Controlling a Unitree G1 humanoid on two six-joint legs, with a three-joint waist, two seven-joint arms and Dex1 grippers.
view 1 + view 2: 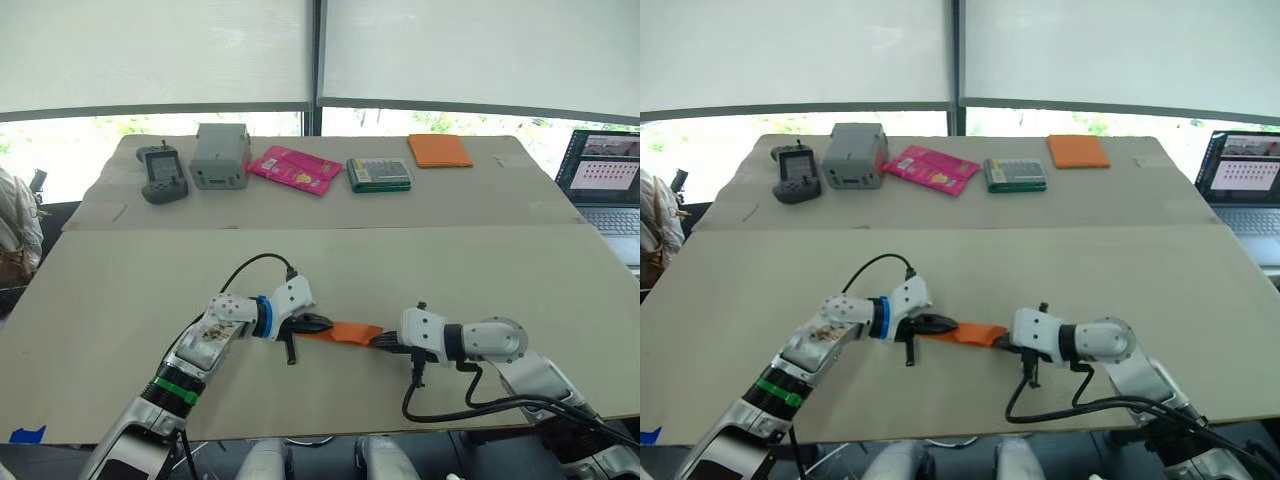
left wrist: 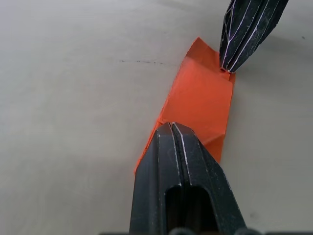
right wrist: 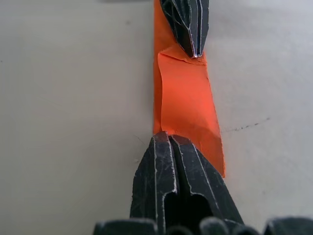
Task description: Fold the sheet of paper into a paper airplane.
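Narrow, layered, bright-orange paper wedge [image 1: 343, 333], the sheet of paper well on its way to a plane, lies flat on the pale grey-beige tabletop [image 1: 120, 290] near the front edge, between the two arms.

Long axis runs roughly 9 to 3 o'clock across the head views, tilted slightly toward the robot at the 3 o'clock end.

Left gripper [image 1: 312, 323]: black fingers pressed together, tips down on the wedge's 9 o'clock end. Pinning or pinching cannot be told.

Right gripper [image 1: 385, 343]: fingers likewise closed, tips on the 3 o'clock end.

Both arms equally near, one per end, pointing at each other along the axis; the raised crease shows between the tips in the wrist views.

Judgement: next fold turns on that shared axis, so one end must stay held while the other works.
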